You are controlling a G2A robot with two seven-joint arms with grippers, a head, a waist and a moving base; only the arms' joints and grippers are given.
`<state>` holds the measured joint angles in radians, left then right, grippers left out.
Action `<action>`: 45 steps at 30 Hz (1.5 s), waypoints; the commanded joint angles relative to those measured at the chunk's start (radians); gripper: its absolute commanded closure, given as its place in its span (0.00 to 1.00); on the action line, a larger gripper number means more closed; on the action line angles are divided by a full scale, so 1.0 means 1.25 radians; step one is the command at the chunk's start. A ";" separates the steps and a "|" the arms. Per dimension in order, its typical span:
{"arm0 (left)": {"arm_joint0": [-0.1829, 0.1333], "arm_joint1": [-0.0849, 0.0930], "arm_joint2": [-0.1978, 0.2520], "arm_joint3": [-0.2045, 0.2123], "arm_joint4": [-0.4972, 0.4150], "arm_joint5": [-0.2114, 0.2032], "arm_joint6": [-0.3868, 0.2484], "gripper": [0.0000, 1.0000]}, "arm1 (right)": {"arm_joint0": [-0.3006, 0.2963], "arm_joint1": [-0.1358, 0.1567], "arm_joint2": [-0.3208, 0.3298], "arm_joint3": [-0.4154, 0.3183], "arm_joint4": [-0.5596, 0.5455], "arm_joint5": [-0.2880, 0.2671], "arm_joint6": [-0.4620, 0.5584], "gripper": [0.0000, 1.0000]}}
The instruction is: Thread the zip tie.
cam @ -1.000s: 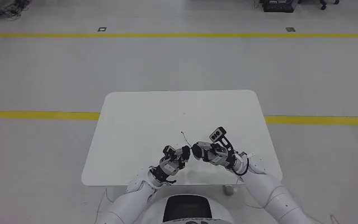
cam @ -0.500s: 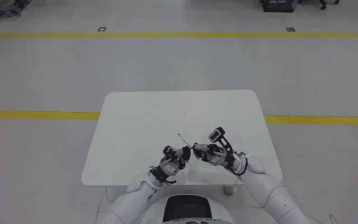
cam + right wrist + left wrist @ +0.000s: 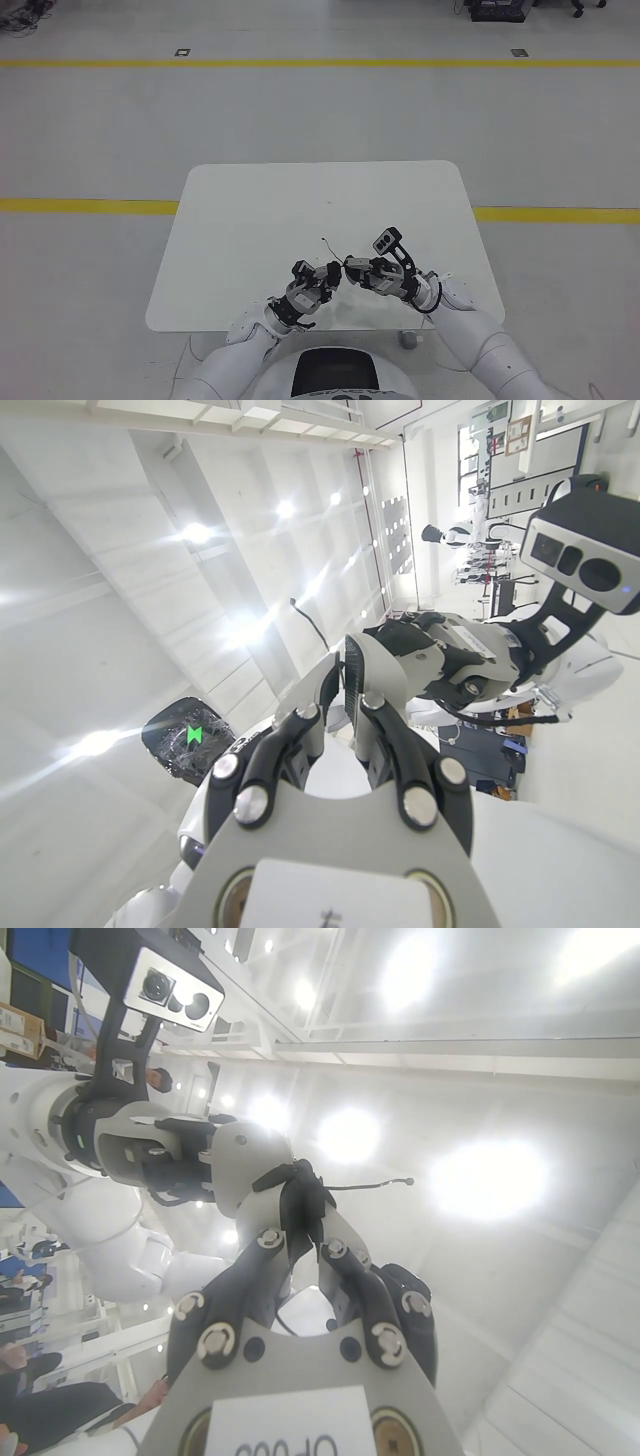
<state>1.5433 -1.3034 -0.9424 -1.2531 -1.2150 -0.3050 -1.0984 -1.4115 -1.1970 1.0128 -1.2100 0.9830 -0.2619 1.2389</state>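
1. Where your two grippers meet, high over the near part of the table, the left gripper and the right gripper stand tip to tip and touch. Each pair of fingers hides the part of the zip tie held between them.
2. Your left gripper is closed, its dark pads pinched together at the spot where the tie comes out. The pads look soft and crumpled, like cloth, against the smooth pale finger shells.
3. Your right gripper is closed too, with only a thin slit between its fingers, and the tie's lower end runs into that slit. One pad is black and finely ribbed.
4. Just beside the right gripper, the wrist camera sits on a black bracket that stands off the arm. It does not cross the tie.
5. You see the tie as a thin black strand, stiff and gently curved. It rises free from the joined tips and leans away from you, toward the table's middle. Its free end carries a small knob, but you cannot tell whether that is the head.
6. Under both grippers lies the table, white, smooth and matte, with rounded corners. A tiny dark speck sits near its middle, well apart from the tie.
7. Beyond the table you have pale grey floor. One yellow line runs level with the tabletop, and a second runs farther off.
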 commanded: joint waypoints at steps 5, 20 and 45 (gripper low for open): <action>-0.001 0.000 0.001 0.002 0.000 0.000 0.000 1.00 | -0.002 -0.001 0.003 -0.002 -0.010 -0.009 0.002 0.95; -0.001 0.000 0.003 0.003 0.000 0.001 0.007 1.00 | -0.010 -0.003 0.013 -0.011 -0.032 -0.022 -0.002 0.95; -0.003 -0.001 0.004 0.006 -0.007 -0.001 0.009 1.00 | -0.019 -0.006 0.029 -0.011 -0.048 -0.021 -0.007 1.00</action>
<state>1.5404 -1.3045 -0.9375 -1.2455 -1.2235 -0.3072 -1.0869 -1.4354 -1.2041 1.0480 -1.2240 0.9236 -0.2894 1.2304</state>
